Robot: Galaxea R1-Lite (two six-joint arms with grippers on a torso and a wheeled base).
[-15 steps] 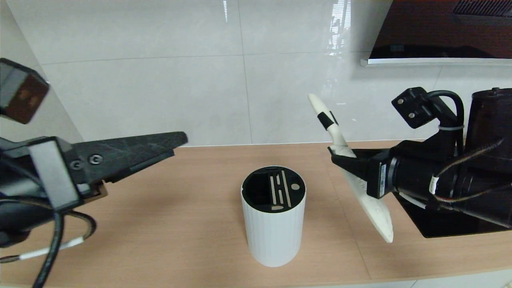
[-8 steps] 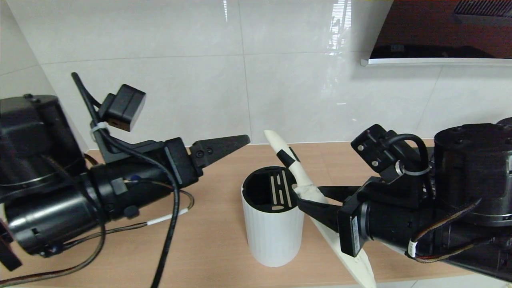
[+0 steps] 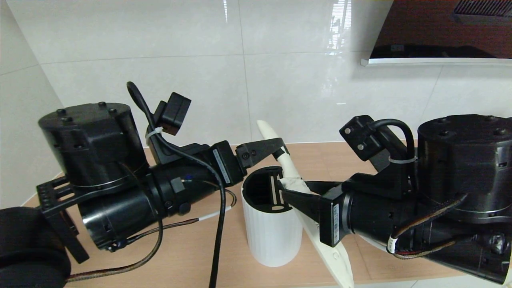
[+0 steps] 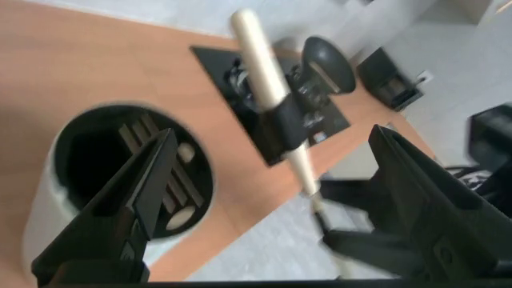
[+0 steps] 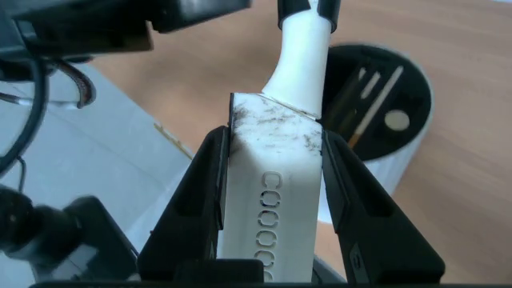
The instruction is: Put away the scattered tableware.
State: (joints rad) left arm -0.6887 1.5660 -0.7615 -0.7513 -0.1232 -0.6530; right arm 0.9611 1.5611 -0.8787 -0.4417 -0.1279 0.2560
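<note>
Head view places the right pincer [image 3: 297, 193] just beside the near rim of the holder, pinching a white knife [image 3: 290, 170] at the point where handle meets blade. In the right wrist view the two black fingers [image 5: 204, 184] of this pincer [image 5: 272, 156] press flat against both sides of the knife [image 5: 276, 192]. The knife sits tilted: its cream handle, ringed by a black band, rises up and away toward the wall, passing over the holder's far right edge, and its white blade slants down toward the front edge of the bench [image 3: 180, 260].

The left pincer [image 3: 272, 146] hangs above the holder's far rim, level with the black band. In the left wrist view this pincer [image 4: 268, 152] is spread wide, with the knife handle [image 4: 260, 56] in the gap between its fingers and touching neither.

A white ribbed utensil holder [image 3: 272, 232] stands upright on the wooden bench, its black top insert cut with a large opening and narrow slots. Behind it runs a white tiled wall [image 3: 160, 60], with a dark range hood [image 3: 440, 32] at the upper right.
</note>
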